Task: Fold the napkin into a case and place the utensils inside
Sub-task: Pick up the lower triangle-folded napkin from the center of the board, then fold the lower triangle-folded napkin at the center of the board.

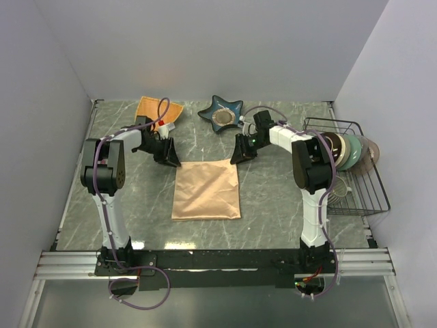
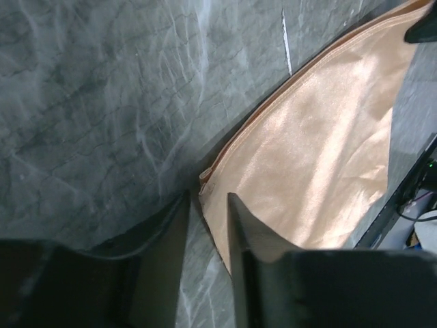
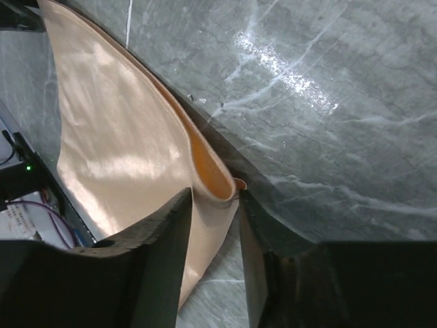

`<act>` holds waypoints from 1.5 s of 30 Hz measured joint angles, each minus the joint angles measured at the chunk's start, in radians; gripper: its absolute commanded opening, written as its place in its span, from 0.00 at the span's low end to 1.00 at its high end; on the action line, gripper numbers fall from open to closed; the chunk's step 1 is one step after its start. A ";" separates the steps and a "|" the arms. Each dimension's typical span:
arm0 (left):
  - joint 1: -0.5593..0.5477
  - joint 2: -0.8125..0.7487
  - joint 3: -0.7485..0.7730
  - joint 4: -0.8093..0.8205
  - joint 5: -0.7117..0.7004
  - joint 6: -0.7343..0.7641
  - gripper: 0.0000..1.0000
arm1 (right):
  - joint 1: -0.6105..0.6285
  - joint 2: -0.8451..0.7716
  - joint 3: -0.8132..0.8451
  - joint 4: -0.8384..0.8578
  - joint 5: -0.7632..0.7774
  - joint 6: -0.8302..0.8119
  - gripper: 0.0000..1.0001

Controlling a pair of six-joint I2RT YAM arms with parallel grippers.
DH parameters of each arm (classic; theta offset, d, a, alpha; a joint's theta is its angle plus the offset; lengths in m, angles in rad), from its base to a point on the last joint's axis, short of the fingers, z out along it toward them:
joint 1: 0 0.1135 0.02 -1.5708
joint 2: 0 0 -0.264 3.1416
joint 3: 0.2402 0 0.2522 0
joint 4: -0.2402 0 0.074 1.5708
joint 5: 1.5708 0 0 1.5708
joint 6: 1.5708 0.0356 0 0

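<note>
The peach-orange napkin (image 1: pixel 206 190) lies folded into a rectangle in the middle of the table. My left gripper (image 1: pixel 168 157) is low at its far left corner. In the left wrist view (image 2: pixel 208 198) the jaws stand a little apart, with the corner of the napkin (image 2: pixel 321 137) at the fingertips. My right gripper (image 1: pixel 240 154) is at the far right corner. In the right wrist view (image 3: pixel 215 195) its jaws are apart, with a puffed fold of the napkin (image 3: pixel 116 150) between them. The utensils are not in view.
An orange fan-shaped dish (image 1: pixel 158 109) lies at the back left behind the left arm. A dark blue star-shaped dish (image 1: pixel 222 115) sits at the back centre. A black wire rack (image 1: pixel 355 171) with plates stands at the right edge.
</note>
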 measured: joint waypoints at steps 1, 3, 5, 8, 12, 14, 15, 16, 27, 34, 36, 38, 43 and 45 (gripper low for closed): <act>-0.002 0.002 0.000 0.001 0.002 -0.005 0.26 | 0.000 0.000 0.000 0.000 -0.004 -0.002 0.29; -0.006 0.005 0.000 0.002 0.001 -0.008 0.23 | 0.000 0.000 0.000 0.002 -0.016 -0.006 0.20; -0.007 0.005 0.000 0.005 -0.001 -0.009 0.23 | 0.000 0.000 0.000 0.003 -0.026 -0.017 0.13; -0.008 0.005 -0.002 0.017 -0.005 -0.007 0.36 | 0.005 -0.002 0.000 0.002 -0.032 -0.040 0.04; -0.007 -0.019 -0.023 0.029 0.003 -0.009 0.55 | 0.022 -0.031 -0.011 0.002 -0.023 -0.090 0.00; -0.007 -0.056 -0.055 0.046 -0.010 -0.013 0.58 | 0.042 -0.061 -0.029 0.010 -0.011 -0.114 0.00; -0.006 -0.077 -0.071 0.050 -0.017 -0.013 0.60 | 0.055 -0.080 -0.042 0.014 -0.002 -0.129 0.00; -0.005 -0.095 -0.087 0.054 -0.022 -0.013 0.61 | 0.069 -0.101 -0.057 0.019 0.009 -0.143 0.00; 0.078 -0.329 -0.171 0.073 -0.076 -0.014 0.65 | 0.218 -0.292 -0.219 0.073 0.175 -0.367 0.00; 0.120 -0.390 -0.206 0.065 -0.086 -0.014 0.66 | 0.309 -0.367 -0.332 0.106 0.259 -0.534 0.00; 0.126 -0.401 -0.222 0.061 -0.089 -0.014 0.66 | 0.332 -0.391 -0.371 0.114 0.275 -0.586 0.00; 0.130 -0.408 -0.232 0.059 -0.090 -0.014 0.66 | 0.354 -0.417 -0.410 0.119 0.286 -0.639 0.00; 0.133 -0.425 -0.248 0.051 -0.096 -0.014 0.66 | 0.377 -0.500 -0.502 0.136 0.302 -0.771 0.00; 0.133 -0.428 -0.249 0.047 -0.096 -0.013 0.65 | 0.378 -0.530 -0.533 0.146 0.303 -0.825 0.00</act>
